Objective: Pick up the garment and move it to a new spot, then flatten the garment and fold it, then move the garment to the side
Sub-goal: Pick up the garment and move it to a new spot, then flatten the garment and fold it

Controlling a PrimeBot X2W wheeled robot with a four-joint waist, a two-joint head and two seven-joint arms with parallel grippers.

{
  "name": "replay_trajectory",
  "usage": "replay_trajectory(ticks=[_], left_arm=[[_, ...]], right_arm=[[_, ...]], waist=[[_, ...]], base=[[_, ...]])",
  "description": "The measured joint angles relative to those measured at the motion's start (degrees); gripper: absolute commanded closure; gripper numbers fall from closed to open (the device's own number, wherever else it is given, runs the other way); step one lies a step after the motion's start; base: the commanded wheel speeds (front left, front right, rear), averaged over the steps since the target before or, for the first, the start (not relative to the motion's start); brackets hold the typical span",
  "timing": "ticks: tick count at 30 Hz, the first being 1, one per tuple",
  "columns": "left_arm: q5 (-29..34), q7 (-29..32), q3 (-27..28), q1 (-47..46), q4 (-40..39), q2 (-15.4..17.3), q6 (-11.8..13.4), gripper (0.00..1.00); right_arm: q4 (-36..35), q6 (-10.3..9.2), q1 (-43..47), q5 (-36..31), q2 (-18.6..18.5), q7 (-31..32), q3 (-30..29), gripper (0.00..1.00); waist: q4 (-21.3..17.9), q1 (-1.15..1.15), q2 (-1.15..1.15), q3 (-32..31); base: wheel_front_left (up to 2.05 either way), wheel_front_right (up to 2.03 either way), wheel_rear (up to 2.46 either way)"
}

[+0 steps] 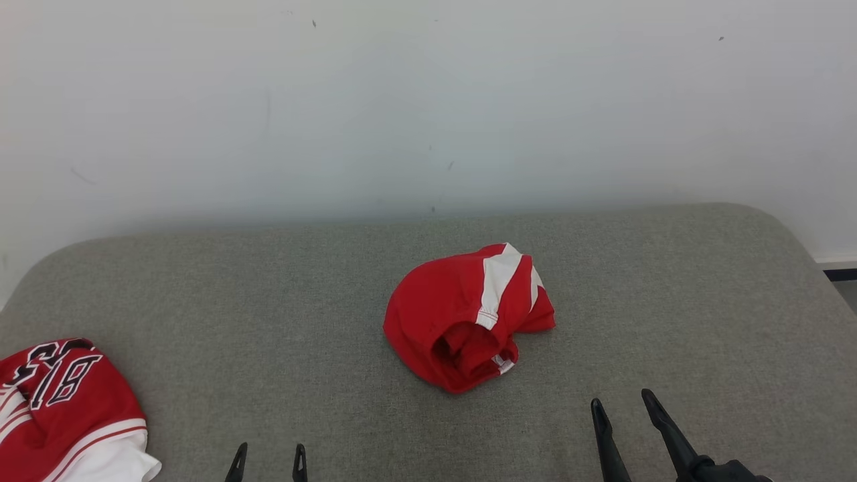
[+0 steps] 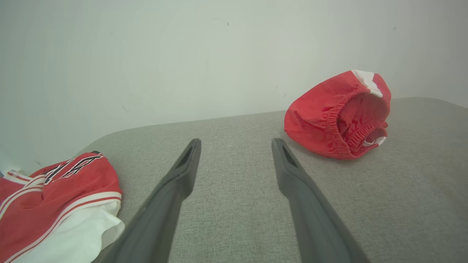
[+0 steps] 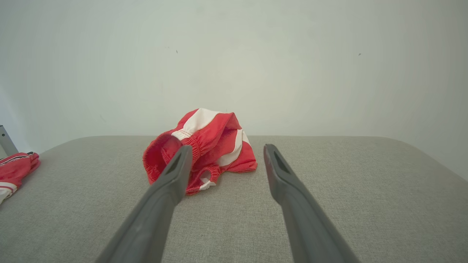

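A crumpled red garment with white stripes [image 1: 469, 314] lies bunched near the middle of the grey padded table [image 1: 281, 301], its elastic waistband opening facing the front. My left wrist view shows this garment [image 2: 338, 117] ahead and to the right; in my right wrist view the garment [image 3: 204, 146] sits just beyond the fingertips. My right gripper [image 1: 624, 408] stands open at the lower right, short of the garment. At the bottom edge my left gripper [image 1: 270, 455] is open too, with nothing between its fingers.
A second red garment with white trim and black lettering [image 1: 63, 408] lies at the table's front left corner, also seen as the lettered garment [image 2: 55, 197] in the left wrist view. A white wall [image 1: 428, 100] stands behind the table. A strip of floor [image 1: 845, 288] shows at far right.
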Motion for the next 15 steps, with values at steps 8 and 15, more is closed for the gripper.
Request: replay_trajectory(ticks=[8,15], left_arm=[[0.08,0.00,-0.51,-0.04,0.49,-0.22,-0.48,0.00],[0.08,0.00,-0.53,-0.22,0.37,-0.36,-0.56,0.00]], right_arm=[[-0.03,0.00,0.10,0.02,0.05,0.00,0.05,0.00],[-0.13,0.00,0.16,0.02,0.07,0.00,0.11,0.00]], waist=[[-0.02,0.00,0.00,-0.26],[-0.03,0.00,0.00,-0.36]], base=[[0.00,0.00,0.00],[0.00,0.00,0.00]])
